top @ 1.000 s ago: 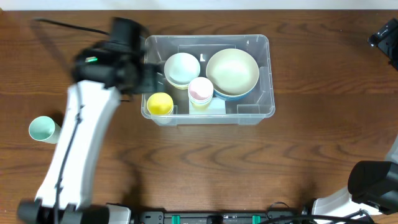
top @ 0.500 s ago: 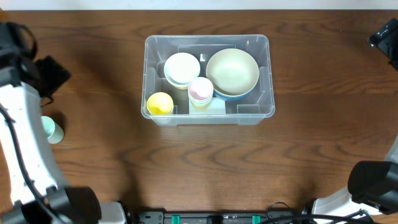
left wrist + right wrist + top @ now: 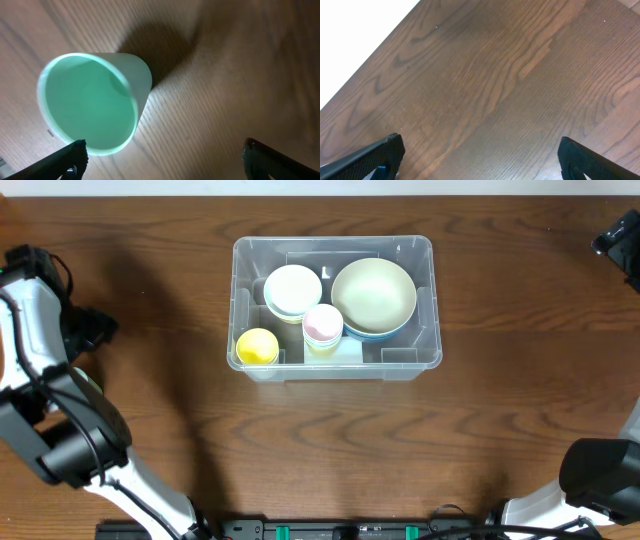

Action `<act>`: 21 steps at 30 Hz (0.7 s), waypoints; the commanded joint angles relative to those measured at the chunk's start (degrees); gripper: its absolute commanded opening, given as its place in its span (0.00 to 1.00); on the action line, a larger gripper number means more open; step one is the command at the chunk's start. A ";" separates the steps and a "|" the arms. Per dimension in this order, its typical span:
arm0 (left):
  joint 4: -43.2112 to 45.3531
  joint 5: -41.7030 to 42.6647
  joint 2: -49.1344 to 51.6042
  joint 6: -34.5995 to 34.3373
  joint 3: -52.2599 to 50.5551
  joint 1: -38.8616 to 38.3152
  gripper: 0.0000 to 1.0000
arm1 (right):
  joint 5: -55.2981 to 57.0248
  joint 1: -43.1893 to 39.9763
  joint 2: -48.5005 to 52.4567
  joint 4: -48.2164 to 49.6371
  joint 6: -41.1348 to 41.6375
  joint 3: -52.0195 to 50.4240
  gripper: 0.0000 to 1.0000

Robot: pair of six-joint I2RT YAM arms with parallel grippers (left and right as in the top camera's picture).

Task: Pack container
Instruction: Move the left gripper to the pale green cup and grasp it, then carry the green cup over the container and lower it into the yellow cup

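The clear plastic container stands at the table's middle back. It holds a large cream bowl, a white bowl stack, a pink cup and a yellow cup. My left gripper is at the far left edge, well away from the container. In the left wrist view it is open, just above a mint green cup whose mouth faces the camera; the cup's rim lies by the left fingertip. My right gripper is open over bare wood and shows at the overhead's top right.
The dark wooden table runs wide around the container. The left arm covers the mint cup in the overhead view. The table's far edge meets a white surface in the right wrist view.
My left arm has swung from beside the container's left end out to the far left edge, over the mint cup. The container's contents and the right arm have not moved.
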 commanded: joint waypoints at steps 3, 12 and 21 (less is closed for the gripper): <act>-0.37 -0.46 5.66 1.01 -0.22 0.09 1.00 | 0.42 -0.33 0.07 -0.02 0.81 -0.07 0.99; -2.32 4.11 9.66 1.27 -0.24 0.00 0.06 | 0.42 -0.33 0.07 -0.02 0.81 -0.04 0.99; -4.44 30.64 9.64 12.07 -0.24 -3.08 0.06 | 0.42 -0.33 0.07 -0.02 0.81 -0.04 0.99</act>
